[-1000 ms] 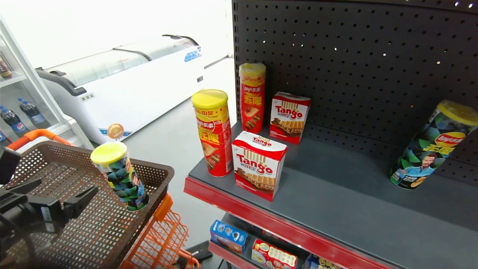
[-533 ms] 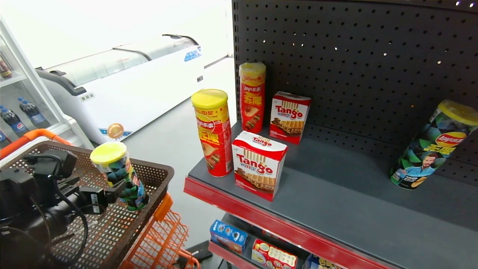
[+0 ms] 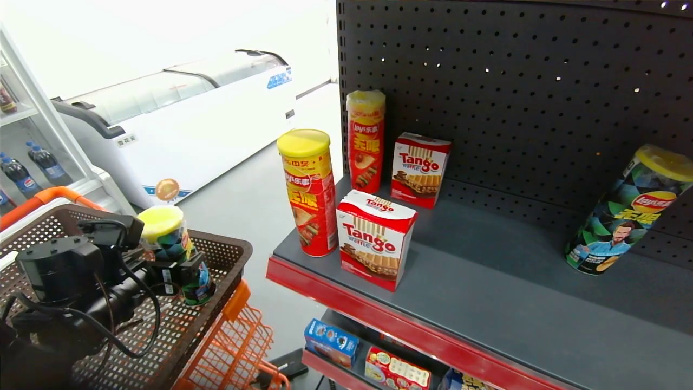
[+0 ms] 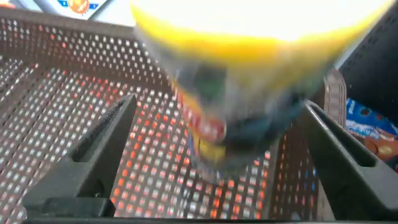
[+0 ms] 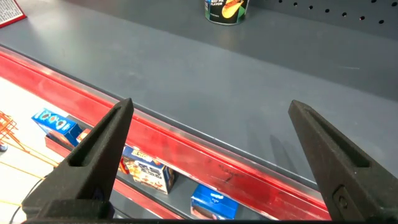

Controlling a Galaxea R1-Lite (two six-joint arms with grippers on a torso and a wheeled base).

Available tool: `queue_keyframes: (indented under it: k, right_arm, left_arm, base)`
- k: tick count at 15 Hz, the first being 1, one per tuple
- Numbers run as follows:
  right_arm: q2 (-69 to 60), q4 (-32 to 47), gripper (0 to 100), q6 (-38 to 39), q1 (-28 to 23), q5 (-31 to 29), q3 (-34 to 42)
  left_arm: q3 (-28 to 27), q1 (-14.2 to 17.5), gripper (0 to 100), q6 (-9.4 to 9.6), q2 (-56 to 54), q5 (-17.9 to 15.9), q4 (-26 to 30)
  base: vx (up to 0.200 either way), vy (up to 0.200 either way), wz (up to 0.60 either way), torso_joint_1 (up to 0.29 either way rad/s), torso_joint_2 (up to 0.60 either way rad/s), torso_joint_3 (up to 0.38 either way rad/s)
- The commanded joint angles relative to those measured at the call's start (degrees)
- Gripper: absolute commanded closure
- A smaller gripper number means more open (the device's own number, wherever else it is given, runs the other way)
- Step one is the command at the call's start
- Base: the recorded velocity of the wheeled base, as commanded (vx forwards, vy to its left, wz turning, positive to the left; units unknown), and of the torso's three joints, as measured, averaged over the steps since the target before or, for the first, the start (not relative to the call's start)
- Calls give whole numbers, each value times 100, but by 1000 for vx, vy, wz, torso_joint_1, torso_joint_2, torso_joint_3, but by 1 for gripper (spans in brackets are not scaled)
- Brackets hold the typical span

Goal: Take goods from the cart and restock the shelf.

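Pickup is the step in hand. Over at the left of the scene, the left pincer point(image 3: 181, 269) sits low in the brown cart basket point(image 3: 230, 248), its jaws spread wide on either side of the dark chips can point(image 3: 174, 246) with the yellow lid. The can stands by the basket's right rim. From the wrist view I see a gap on each side of it, so nothing looks gripped yet.

The right pincer point(image 5: 210, 106) hangs wide and holds nothing, above the red front edge of the shelf point(image 5: 217, 62).

Next, I reckon, the left jaws must close on the can's body below the lid. Then comes a straight lift clear of the basket wall and a carry right to the shelf. A matching can point(image 3: 622, 216) stands in front of the pegboard at the far right, and the bare shelf beside it seems a likely spot.
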Motion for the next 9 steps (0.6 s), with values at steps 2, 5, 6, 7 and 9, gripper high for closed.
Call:
queue_keyframes:
  k: [2, 5, 6, 7, 9]
  right_arm:
    - [0, 2, 0, -1, 0, 4, 0]
    - [0, -7, 0, -1, 0, 4, 0]
    - [0, 2, 0, -1, 0, 4, 0]
    - [0, 2, 0, -1, 0, 4, 0]
    - [0, -7, 0, -1, 0, 4, 0]
  left_arm:
    - [-262, 5, 0, 1, 348, 4, -24]
    - [-359, -4, 100, 1, 497, 4, -103]
    - [-429, -22, 100, -8, 594, 4, -252]
    - [-517, -39, 100, 10, 603, 4, -208]
    - [-552, -39, 100, 36, 594, -5, -191]
  base:
    - [0, 0, 0, 0, 0, 0]
    - [0, 0, 0, 0, 0, 0]
    - [0, 0, 0, 0, 0, 0]
    - [0, 0, 0, 0, 0, 0]
    - [0, 0, 0, 0, 0, 0]
